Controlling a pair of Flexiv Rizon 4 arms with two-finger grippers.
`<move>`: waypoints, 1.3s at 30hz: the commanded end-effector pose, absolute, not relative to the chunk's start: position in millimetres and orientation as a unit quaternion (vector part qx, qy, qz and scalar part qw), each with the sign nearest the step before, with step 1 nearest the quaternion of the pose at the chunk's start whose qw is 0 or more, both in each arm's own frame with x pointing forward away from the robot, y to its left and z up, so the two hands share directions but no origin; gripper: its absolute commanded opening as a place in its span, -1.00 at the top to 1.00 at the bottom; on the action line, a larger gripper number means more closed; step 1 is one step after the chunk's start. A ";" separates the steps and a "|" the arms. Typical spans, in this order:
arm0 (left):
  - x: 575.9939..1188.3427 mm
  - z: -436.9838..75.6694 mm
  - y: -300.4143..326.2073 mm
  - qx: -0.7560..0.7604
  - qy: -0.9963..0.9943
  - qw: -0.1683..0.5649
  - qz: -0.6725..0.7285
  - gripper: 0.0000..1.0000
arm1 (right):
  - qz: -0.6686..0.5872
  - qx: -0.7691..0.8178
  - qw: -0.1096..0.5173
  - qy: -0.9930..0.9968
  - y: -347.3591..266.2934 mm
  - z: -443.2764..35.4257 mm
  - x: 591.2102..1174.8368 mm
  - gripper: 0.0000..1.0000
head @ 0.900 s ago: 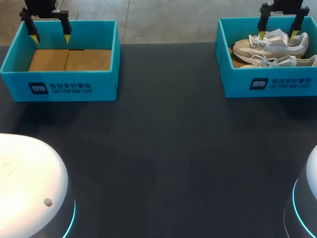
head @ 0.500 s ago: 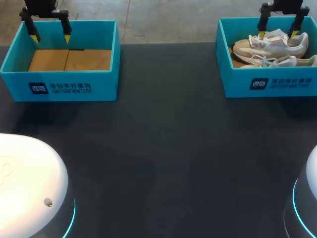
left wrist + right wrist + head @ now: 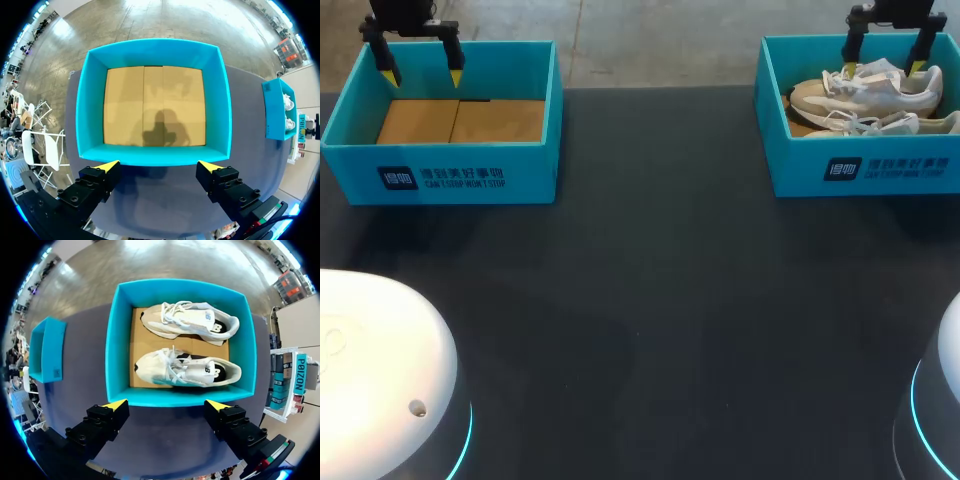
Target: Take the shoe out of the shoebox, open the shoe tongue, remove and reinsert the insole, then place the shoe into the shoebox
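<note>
Two pale sneakers lie side by side in the teal shoebox point(image 3: 800, 172) at the table's far right: one point(image 3: 865, 92) toward the back, the other point(image 3: 880, 123) toward the front. My right gripper point(image 3: 885, 62) hangs open above the back shoe. In the right wrist view the gripper point(image 3: 166, 404) is high over the box wall point(image 3: 175, 396), and both shoes point(image 3: 190, 322) point(image 3: 187, 369) show their laces and openings. My left gripper point(image 3: 420, 65) is open over a second teal box point(image 3: 450, 175) at the far left.
The left box point(image 3: 155, 155) holds only its bare cardboard floor point(image 3: 155, 105), with my left gripper point(image 3: 159, 165) high above its wall. The dark table point(image 3: 650, 260) lies between the two boxes. White robot housings point(image 3: 380, 370) stand at the near corners.
My right gripper has edged very slightly to the right over the shoes. The left arm, boxes and shoes have not moved.
</note>
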State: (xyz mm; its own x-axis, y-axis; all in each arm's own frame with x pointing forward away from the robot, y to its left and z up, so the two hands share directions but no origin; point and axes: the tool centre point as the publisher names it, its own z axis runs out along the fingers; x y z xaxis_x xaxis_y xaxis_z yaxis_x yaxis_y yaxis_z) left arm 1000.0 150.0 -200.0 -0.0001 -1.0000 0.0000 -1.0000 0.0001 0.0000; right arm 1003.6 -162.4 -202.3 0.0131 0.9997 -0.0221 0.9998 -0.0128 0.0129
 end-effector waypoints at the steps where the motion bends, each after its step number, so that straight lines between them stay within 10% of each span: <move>1: 1000.0 -200.0 149.9 -0.707 0.707 0.000 0.000 -1.00 | 0.005 0.715 0.009 0.699 -178.9 -208.4 1001.8 -1.00; 39: 1000.0 -200.0 149.9 -0.707 0.707 0.000 0.000 -1.00 | -0.031 0.745 0.038 0.665 -284.4 -270.2 1019.8 -1.00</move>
State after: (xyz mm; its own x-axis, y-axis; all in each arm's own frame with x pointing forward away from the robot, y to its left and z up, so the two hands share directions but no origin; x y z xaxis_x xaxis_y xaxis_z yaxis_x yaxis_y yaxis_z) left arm 1000.0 149.9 -200.0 -0.0001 -1.0000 -0.0001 -1.0000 0.0001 0.0000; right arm 1018.7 -282.4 -264.7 0.1127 0.9886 -0.1001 0.9936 -0.1117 0.0147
